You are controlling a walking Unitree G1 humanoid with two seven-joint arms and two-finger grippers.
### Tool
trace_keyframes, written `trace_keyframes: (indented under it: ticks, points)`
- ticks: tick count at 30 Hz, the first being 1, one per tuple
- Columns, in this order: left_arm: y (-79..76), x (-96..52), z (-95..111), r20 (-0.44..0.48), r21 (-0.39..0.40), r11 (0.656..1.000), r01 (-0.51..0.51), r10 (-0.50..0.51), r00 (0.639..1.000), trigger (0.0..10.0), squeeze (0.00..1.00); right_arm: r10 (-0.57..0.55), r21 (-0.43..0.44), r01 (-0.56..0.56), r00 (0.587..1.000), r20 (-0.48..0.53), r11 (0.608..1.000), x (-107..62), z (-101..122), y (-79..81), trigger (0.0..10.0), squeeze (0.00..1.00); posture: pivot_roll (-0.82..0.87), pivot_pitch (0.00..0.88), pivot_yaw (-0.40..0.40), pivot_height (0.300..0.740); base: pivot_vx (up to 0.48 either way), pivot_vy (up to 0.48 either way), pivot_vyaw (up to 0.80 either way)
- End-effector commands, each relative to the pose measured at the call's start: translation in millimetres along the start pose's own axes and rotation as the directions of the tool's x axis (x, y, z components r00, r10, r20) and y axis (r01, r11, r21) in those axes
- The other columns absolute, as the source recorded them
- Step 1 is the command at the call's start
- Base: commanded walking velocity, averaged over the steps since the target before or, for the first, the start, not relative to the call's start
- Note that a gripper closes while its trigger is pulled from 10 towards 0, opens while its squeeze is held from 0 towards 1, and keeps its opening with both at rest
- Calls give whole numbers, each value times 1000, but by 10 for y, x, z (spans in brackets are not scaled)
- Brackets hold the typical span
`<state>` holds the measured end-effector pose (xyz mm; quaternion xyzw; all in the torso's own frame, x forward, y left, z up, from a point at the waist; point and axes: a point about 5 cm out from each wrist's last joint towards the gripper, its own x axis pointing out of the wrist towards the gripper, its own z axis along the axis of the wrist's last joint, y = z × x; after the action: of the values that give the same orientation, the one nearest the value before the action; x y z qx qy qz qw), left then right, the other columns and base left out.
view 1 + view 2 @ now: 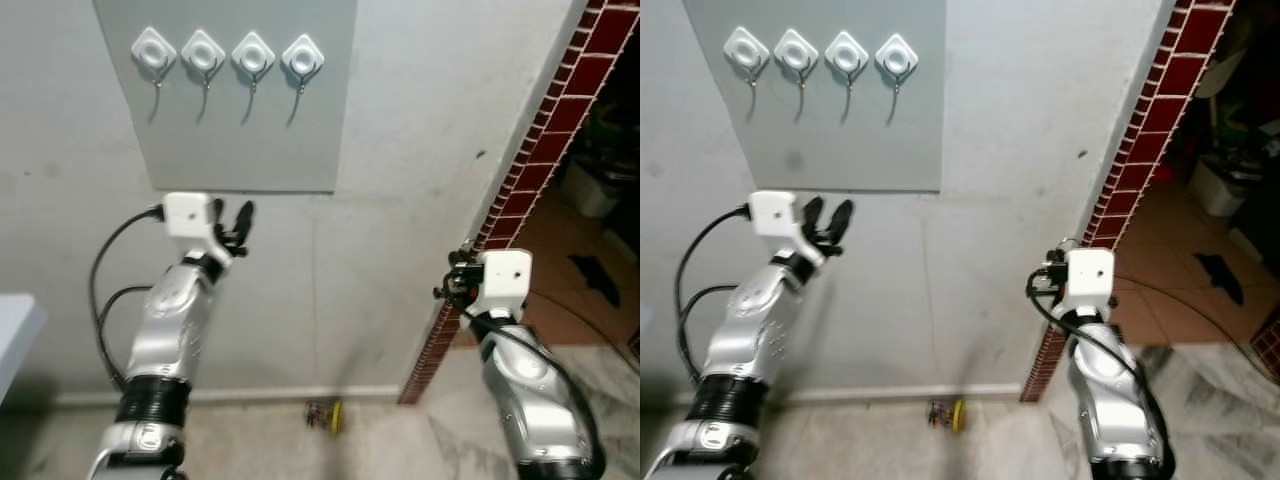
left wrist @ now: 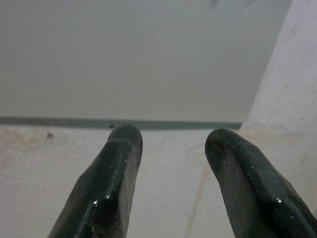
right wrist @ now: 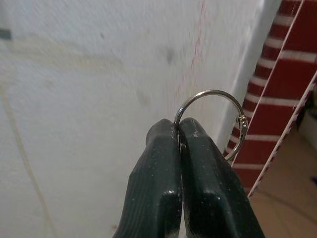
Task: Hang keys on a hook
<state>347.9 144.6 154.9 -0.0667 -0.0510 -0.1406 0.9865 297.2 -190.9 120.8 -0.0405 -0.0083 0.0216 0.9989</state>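
At upper left a grey panel [image 1: 250, 130] carries four white hooks [image 1: 228, 55]; below it the left pincer [image 1: 236, 222] stands released against the pale wall [image 1: 400, 150]. At right centre, beside red brick edging [image 1: 560, 110], the right pincer [image 3: 179, 130] is clenched on a metal key ring [image 3: 218, 114], any keys hidden. A small yellow object [image 1: 326, 414] on the floor at bottom centre is too small to identify.

The pale stone floor [image 1: 250, 440] runs along the foot of the white wall [image 1: 400, 250]. A small yellow-and-dark object [image 1: 325, 414], too small to identify, lies on it near the baseboard, at about six o'clock.
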Motion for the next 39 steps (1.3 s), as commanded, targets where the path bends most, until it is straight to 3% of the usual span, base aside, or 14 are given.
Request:
trace_keyframes:
  ticks: [1,11,18,21,26,31,39]
  points:
    - [-17,21,163,60,37,999,38,-40,997,10000,0,34,-20,-33,998,50,999,17,93,32,10000,0,-152,0,-44,724,0,0,0]
    - [-313,67,339,95,125,964,236,-249,964,10000,0,225,-79,-214,956,190,974,131,456,88,10000,0,-154,0,-36,724,0,0,0]
    - [-361,78,363,98,123,957,263,-276,956,10000,0,290,-95,-275,925,245,957,240,617,166,10000,0,-152,0,-34,724,0,0,0]
    - [-415,86,424,117,119,952,282,-295,948,10000,0,348,-108,-331,893,284,937,349,759,267,10000,0,-151,0,-32,724,0,0,0]
    - [-416,88,464,133,101,955,278,-290,948,10000,0,367,-122,-346,876,314,930,435,869,318,10000,0,-149,0,-32,724,0,0,0]
    - [-321,74,523,159,78,970,230,-240,958,10000,0,416,-141,-392,833,365,909,597,1088,411,10000,0,-137,0,-40,724,0,0,0]
    - [-237,68,566,176,68,981,183,-192,965,10000,0,474,-150,-454,781,408,878,723,1289,543,10000,0,-127,0,-47,724,0,0,0]
